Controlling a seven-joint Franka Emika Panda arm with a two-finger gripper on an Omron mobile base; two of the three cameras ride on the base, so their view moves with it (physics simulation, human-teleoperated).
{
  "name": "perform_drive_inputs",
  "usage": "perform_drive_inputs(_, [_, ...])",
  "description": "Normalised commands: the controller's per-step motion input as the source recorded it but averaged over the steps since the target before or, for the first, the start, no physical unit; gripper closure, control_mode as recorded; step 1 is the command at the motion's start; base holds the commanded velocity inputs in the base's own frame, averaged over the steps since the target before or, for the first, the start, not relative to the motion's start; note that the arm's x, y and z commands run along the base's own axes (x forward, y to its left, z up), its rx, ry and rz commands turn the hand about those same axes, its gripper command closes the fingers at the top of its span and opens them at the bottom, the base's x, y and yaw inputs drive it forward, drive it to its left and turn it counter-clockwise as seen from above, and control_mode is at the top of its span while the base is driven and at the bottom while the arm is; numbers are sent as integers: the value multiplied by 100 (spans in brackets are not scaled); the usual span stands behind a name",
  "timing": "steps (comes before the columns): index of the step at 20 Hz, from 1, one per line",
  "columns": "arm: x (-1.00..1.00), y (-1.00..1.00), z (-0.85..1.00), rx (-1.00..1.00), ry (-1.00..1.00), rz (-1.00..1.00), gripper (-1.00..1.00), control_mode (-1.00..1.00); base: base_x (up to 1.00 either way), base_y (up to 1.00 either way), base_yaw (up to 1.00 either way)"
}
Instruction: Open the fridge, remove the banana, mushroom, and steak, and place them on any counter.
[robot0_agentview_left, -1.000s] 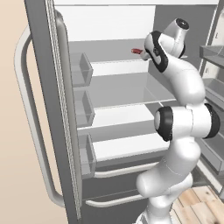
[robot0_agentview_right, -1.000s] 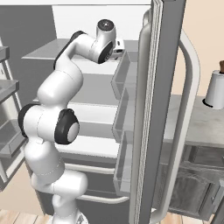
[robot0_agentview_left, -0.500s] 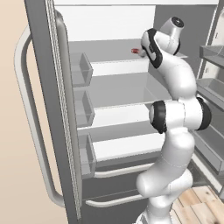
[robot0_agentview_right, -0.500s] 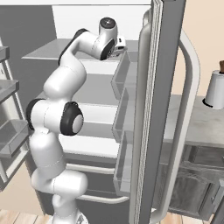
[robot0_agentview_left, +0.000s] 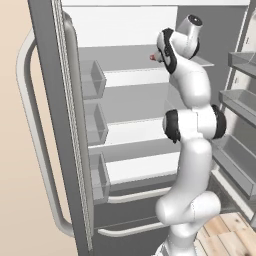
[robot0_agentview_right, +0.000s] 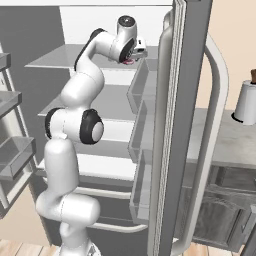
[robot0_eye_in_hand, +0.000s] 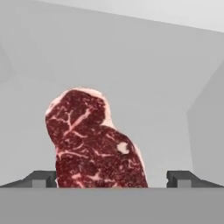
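The fridge (robot0_agentview_left: 65, 125) stands with both doors swung open, its white shelves bare in the base views. On the top shelf (robot0_agentview_left: 130, 77) lies the steak (robot0_eye_in_hand: 94, 140), red with pale marbling; it is a small red spot (robot0_agentview_left: 153, 57) by my hand in the left base view. My gripper (robot0_eye_in_hand: 111, 178) is open and reaches in at shelf height. Its fingertips (robot0_eye_in_hand: 41, 178) flank the steak's near end without touching it. The right base view has the hand (robot0_agentview_right: 135, 54) at the shelf's right end. The banana and mushroom are out of view.
The right fridge door (robot0_agentview_right: 180, 125) with its door bins (robot0_agentview_right: 142, 85) stands close beside my arm. Behind it runs the counter (robot0_agentview_right: 220, 145) with a white jar (robot0_agentview_right: 247, 100). The left door's bins (robot0_agentview_left: 92, 80) and pale handle (robot0_agentview_left: 30, 125) are on the other side.
My arm has stretched deeper into the fridge, raising the elbow and bringing the hand up to the steak on the top shelf. The steak itself has stayed put.
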Motion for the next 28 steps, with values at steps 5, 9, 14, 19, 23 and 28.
perform_drive_inputs(5, [18,-1,-13,0,13,0,-100,-100,0,0,0])
perform_drive_inputs(9, [0,0,-51,0,14,0,-100,-100,0,0,0])
perform_drive_inputs(14, [-10,-1,-99,0,6,1,-100,-100,0,0,0])
perform_drive_inputs(19, [-67,0,-100,3,-1,1,100,-100,0,0,0])
perform_drive_inputs(23, [-100,0,-100,0,-23,0,100,-100,0,0,0])
perform_drive_inputs(28, [-100,0,-100,0,-39,0,100,-100,0,0,0])
